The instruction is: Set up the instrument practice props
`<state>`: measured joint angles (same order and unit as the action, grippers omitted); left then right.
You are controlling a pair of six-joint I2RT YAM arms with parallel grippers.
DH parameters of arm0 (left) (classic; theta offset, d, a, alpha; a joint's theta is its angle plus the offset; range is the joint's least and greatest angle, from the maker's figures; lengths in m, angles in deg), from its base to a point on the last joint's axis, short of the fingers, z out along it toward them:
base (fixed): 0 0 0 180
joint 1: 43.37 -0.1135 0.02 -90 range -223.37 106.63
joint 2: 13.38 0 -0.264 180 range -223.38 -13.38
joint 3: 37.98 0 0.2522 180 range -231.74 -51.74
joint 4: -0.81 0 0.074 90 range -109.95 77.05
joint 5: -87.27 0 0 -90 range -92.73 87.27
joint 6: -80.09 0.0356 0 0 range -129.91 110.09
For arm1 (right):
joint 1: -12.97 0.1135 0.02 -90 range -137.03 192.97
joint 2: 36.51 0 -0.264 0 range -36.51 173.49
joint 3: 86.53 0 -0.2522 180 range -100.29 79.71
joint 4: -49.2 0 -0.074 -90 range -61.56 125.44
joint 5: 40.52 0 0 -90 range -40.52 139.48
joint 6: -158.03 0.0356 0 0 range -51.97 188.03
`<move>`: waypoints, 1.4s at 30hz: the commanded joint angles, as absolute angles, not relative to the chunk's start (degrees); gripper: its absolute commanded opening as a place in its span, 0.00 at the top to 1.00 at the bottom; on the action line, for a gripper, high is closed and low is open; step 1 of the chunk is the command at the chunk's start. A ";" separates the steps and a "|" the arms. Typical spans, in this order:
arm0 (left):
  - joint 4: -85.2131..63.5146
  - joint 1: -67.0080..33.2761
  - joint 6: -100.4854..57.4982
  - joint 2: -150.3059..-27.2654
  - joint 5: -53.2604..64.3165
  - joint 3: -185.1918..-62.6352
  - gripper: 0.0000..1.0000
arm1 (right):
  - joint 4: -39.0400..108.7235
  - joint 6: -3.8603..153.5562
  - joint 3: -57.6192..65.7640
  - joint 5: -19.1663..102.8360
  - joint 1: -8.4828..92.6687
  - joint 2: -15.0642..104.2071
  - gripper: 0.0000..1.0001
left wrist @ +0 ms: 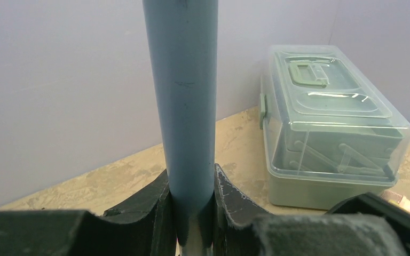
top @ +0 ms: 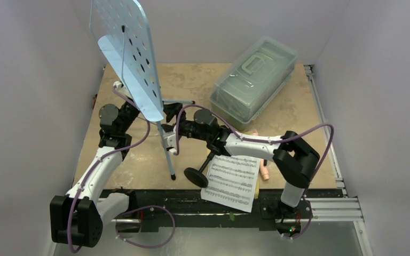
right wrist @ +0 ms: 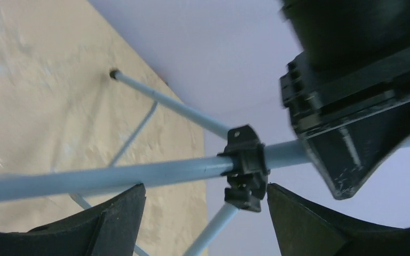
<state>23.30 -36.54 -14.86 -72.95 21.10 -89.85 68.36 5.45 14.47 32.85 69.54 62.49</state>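
My left pincer is clamped narrow around the pole of the light blue music stand, with a pad pressed to each side of the tube. My right pincer gapes wide and holds nothing. Its jaws stand either side of the black collar where the tripod legs meet, clear of it.

The stand sits left of centre on the surface, with its perforated panel high and leaning toward the far left. I judge it light but top-heavy, and the tube stiff yet smooth enough to twist in a grip. The place to take it is low on the pole, just above the collar, never by the thin legs. Whether all three feet touch down I cannot tell from here.

The music sheets lie near, right of centre, and I expect them to be limp and slippery. The mic stand lies at their left edge, and the toy microphone is just to their right.
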 commanded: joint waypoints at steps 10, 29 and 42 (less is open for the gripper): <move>30.64 -35.99 -13.34 -70.42 25.72 -92.57 1.00 | 82.70 -9.82 9.48 41.31 69.83 70.96 0.46; 30.14 -35.89 -13.18 -70.59 25.21 -92.72 1.00 | 56.71 58.32 -6.92 22.73 59.88 71.71 1.00; 23.63 -32.32 -7.09 -67.11 -13.09 -92.80 1.00 | 49.09 73.27 -5.36 46.99 59.68 59.99 0.01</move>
